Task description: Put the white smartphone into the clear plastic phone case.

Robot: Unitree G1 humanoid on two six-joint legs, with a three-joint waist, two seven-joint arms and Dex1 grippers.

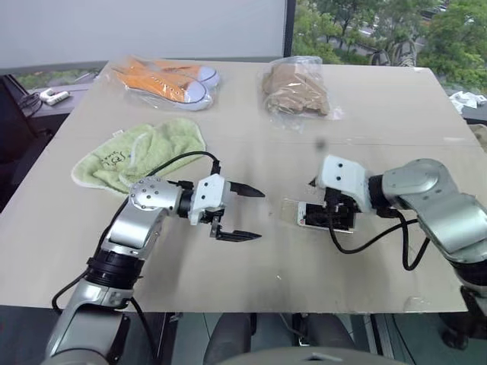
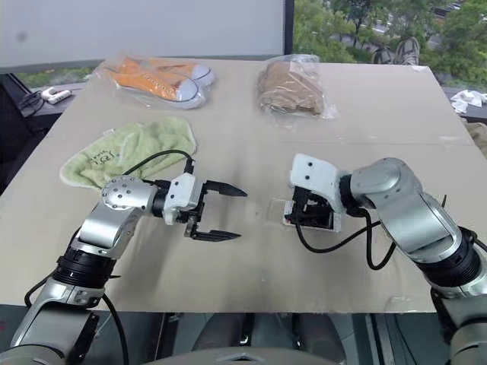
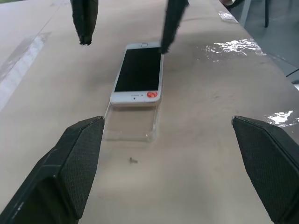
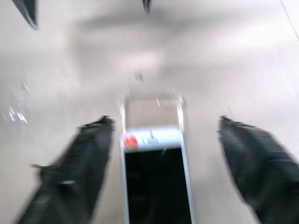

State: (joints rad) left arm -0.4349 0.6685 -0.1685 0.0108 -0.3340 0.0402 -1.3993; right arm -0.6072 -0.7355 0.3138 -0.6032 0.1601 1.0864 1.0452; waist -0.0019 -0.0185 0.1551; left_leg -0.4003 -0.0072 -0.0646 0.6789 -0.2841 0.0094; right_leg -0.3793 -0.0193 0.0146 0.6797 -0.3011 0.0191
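**Head view, then wrists: phone half in the case, both grippers spread**

Left eye view: tan table (image 1: 251, 274) with orange shoes in a clear bag (image 1: 166, 80) at the far left, brown cloth in a clear bag (image 1: 295, 90) at the far middle, green towel (image 1: 137, 152) nearer on the left. Left gripper (image 1: 248, 214) above the table, level, pointing toward the right arm, fingers wide apart, holding nothing. Right gripper (image 1: 335, 219) angled down over the white phone (image 1: 310, 216), which lies flat on the table at mid-right. Clear case (image 1: 289, 211) flat beside it, on the side toward the left gripper.

Left wrist view: left gripper's fingers (image 3: 70, 172) spread wide in the foreground, nothing between them. Phone (image 3: 139, 72) face up, screen black, red dot on its white bezel. Near end of the phone overlapping the clear case (image 3: 130, 127), less than half of the case bare. Right gripper's fingertips (image 3: 174, 21) hanging above the phone's far end, apart, one just at its corner; contact cannot be told.

Right wrist view: blurred. Right gripper's fingers (image 4: 81, 172) apart on either side of the phone (image 4: 156, 182), not clamped on it. Case (image 4: 152, 112) just past the phone's white end.
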